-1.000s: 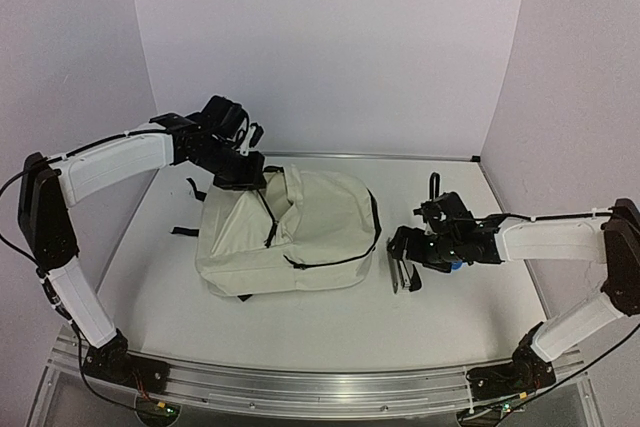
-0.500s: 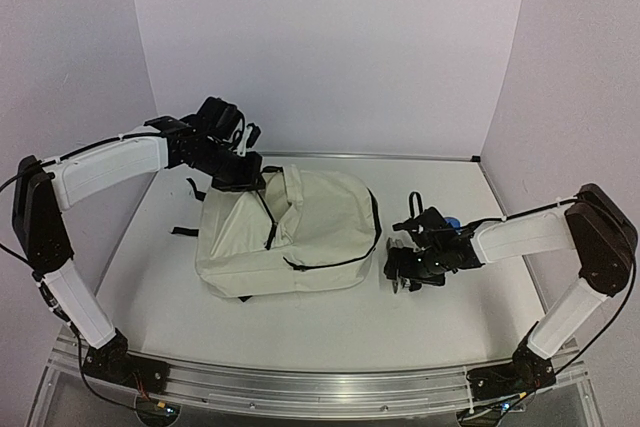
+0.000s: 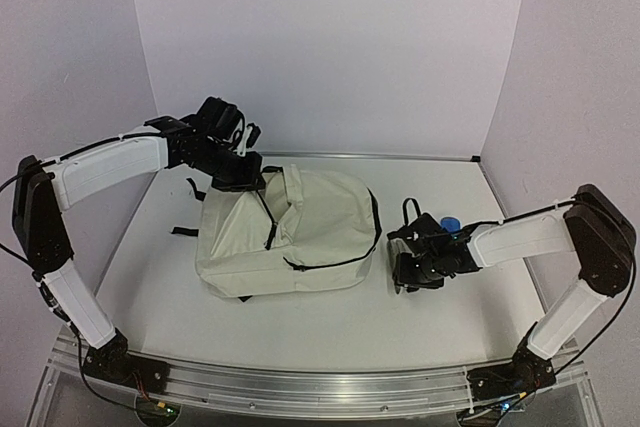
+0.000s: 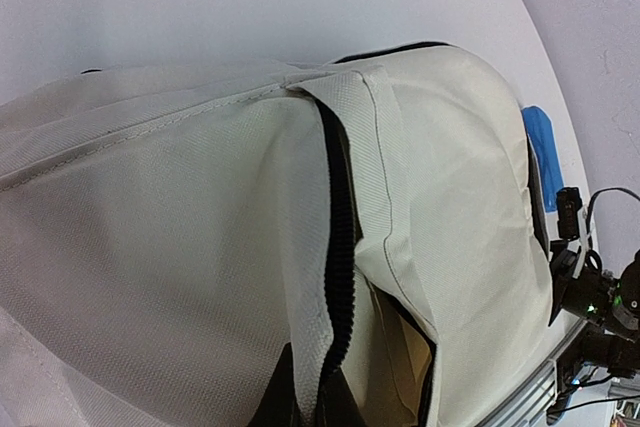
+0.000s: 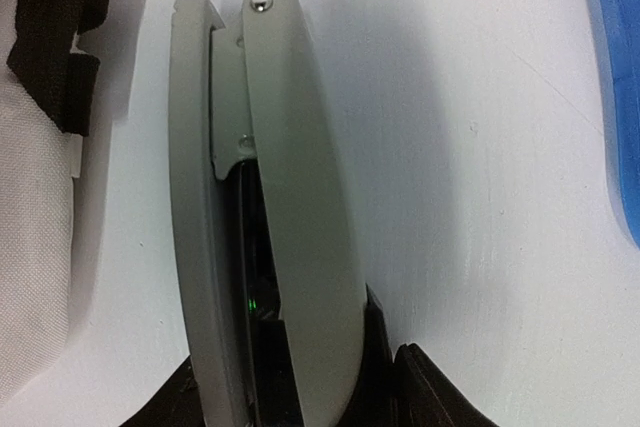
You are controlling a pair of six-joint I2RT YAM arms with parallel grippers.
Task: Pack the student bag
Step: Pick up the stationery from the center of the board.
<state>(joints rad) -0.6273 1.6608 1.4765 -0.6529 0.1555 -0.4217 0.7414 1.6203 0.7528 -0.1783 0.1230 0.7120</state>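
student bag (image 3: pixel 310 232): cream fabric, black zip (image 4: pixel 340 247) gaping open, lying flat on the table (image 3: pixel 300 332), left of centre. left tool (image 3: pixel 243 175) is pinched tight on its top rim by the zip. Grey stapler (image 5: pixel 290 197) lies just right of the bag, between the right tool (image 3: pixel 403 269) fingers; can't tell if they grip it. Blue item (image 3: pixel 450 223) sits near, further right.

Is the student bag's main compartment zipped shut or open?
Open: in the left wrist view the student bag has its black zipper unfastened, and the interior shows through the gap.
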